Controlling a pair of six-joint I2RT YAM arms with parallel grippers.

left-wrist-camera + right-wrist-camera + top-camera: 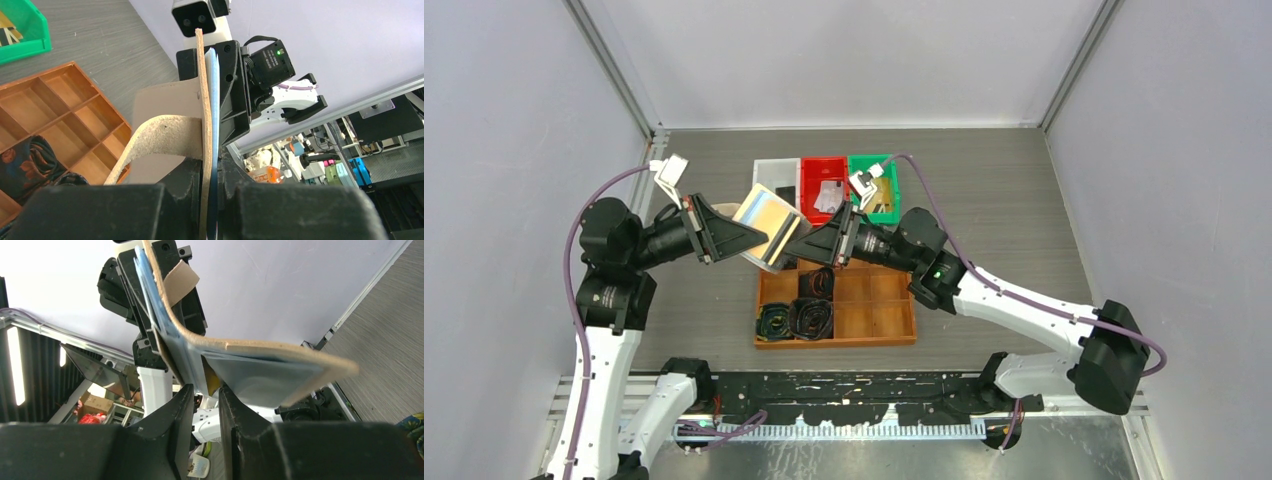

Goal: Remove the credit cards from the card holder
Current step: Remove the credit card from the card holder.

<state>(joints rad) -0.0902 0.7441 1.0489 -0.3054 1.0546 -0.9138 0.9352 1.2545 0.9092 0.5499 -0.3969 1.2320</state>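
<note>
Step in hand: pulling a card from the card holder [764,222], which is hanging in the air between the two arms, above the wooden tray [874,310] and off the worktop [1004,200].

Left side, own wrist view. The left fingers [180,190] are clenching on the holder's edge, tan cover and blue pocket sheets pressed together between them with no gap showing. The strap tab [155,140] is curling loose to one side. Beyond, the far edge of the holder is meeting the black body of the other arm's hand.

Right side, own wrist view. The right fingers [175,415] are standing a little apart, straddling the lower edge of the silvery-blue pockets. A corner of a gold card [212,381] is peeking out just above the gap. Whether the pads are actually pinching that card or only flanking it, I cannot tell; the contact is hidden by the pocket.

Judgement on next move: the right fingers are needing a firm pinch on the card alone, not the pocket film, then a straight pull along the pocket's opening while the left side is bracing the holder. Risk: the limp cover is bending, so the pocket may drag along.

Farther back, coiled belts [799,318] are lying in the tray; three bins [824,185] are sitting behind it.
</note>
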